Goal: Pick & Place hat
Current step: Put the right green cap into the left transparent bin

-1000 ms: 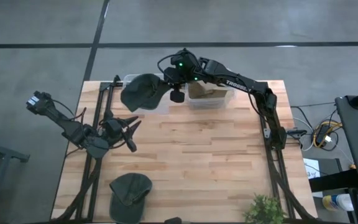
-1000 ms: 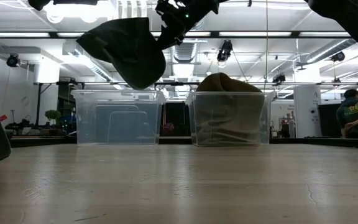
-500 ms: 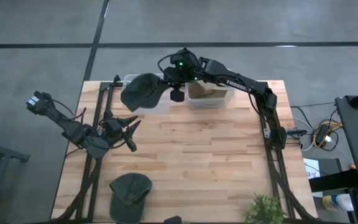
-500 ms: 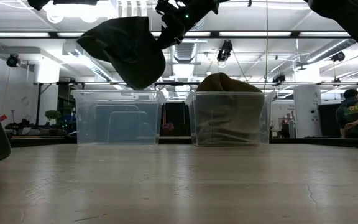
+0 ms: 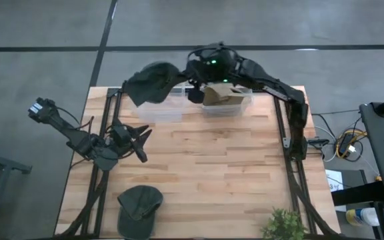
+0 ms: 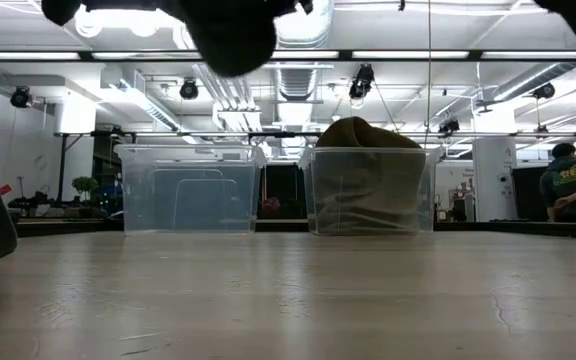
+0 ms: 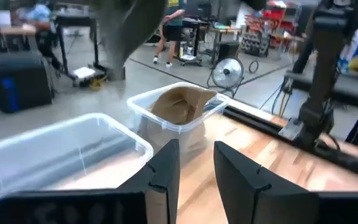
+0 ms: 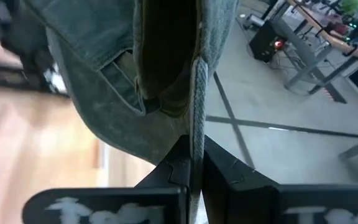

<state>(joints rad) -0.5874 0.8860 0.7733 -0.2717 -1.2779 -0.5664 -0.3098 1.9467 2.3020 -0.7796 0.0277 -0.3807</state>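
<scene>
My right pincer (image 5: 181, 78) clamps the hat (image 5: 149, 83), hanging top-centre just above the empty bin (image 5: 157, 111)

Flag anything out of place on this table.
One dark green cap lies alone at the table's near edge, far from both bins. The right pincer holds a second green cap above the empty bin; nothing else stands out.

Dark green hat (image 5: 149, 83), clear bins (image 5: 155, 110), tan hat (image 5: 219, 95), pale striped wood table (image 5: 205, 173)
</scene>
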